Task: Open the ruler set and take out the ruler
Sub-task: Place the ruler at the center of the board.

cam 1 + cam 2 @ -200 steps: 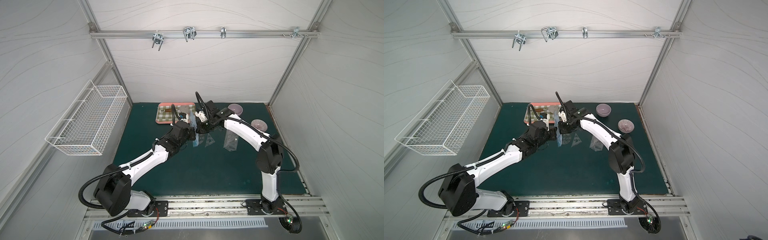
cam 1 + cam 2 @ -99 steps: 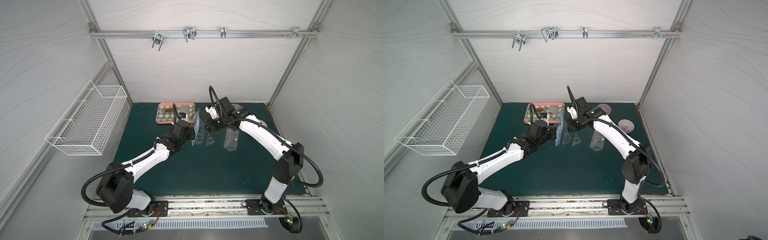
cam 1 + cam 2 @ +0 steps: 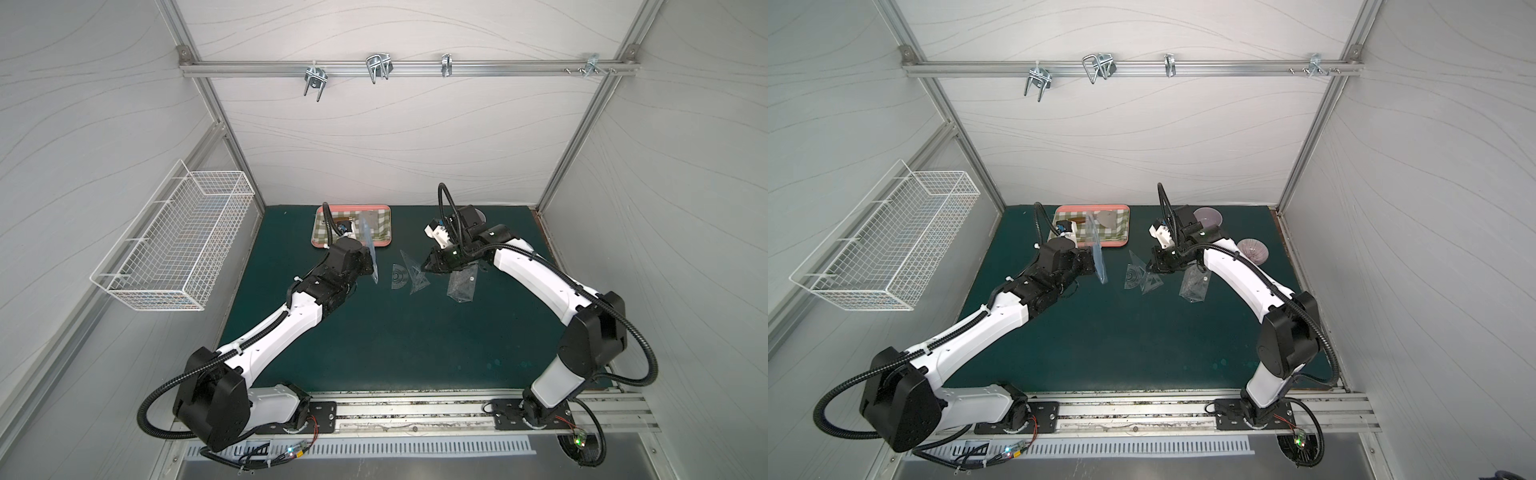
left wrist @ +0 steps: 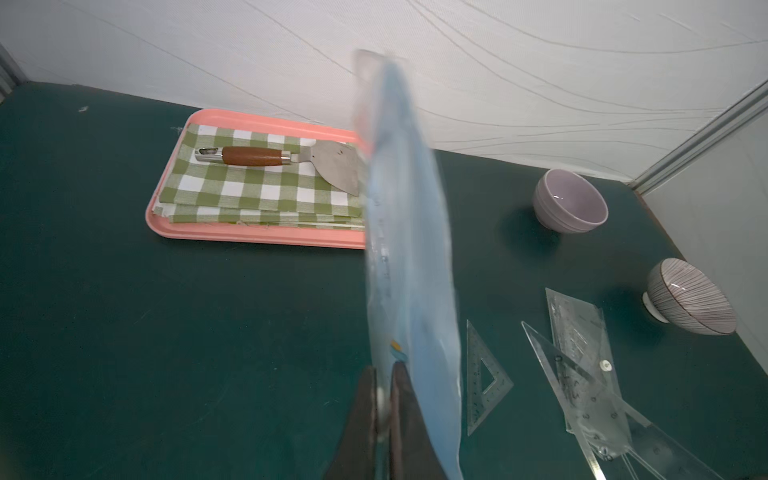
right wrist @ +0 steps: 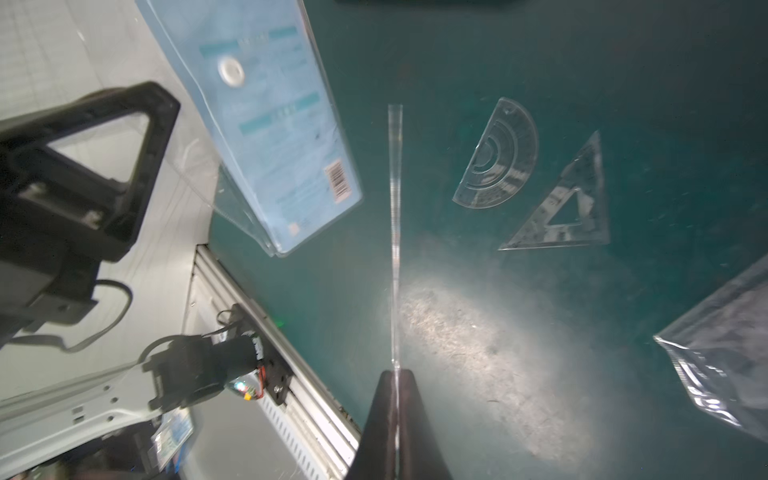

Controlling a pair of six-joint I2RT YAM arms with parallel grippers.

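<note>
We see the right end effector [image 5: 395, 372] clamped on the ruler [image 5: 395, 232]. Its long axis runs straight ahead, apart from the ruler set [image 4: 409, 257] pinched by the left end effector [image 4: 384, 368].

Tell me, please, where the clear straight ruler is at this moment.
In the right wrist view the ruler is pinched edge-on in the right gripper, over the green mat, near the protractor and the blue pouch.

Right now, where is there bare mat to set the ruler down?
Bare: the near half of the mat, from front rail to protractor; also the patch before the tray. Crowded: protractor, set square, clear sleeve and two bowls beside the right gripper holding the ruler.
</note>
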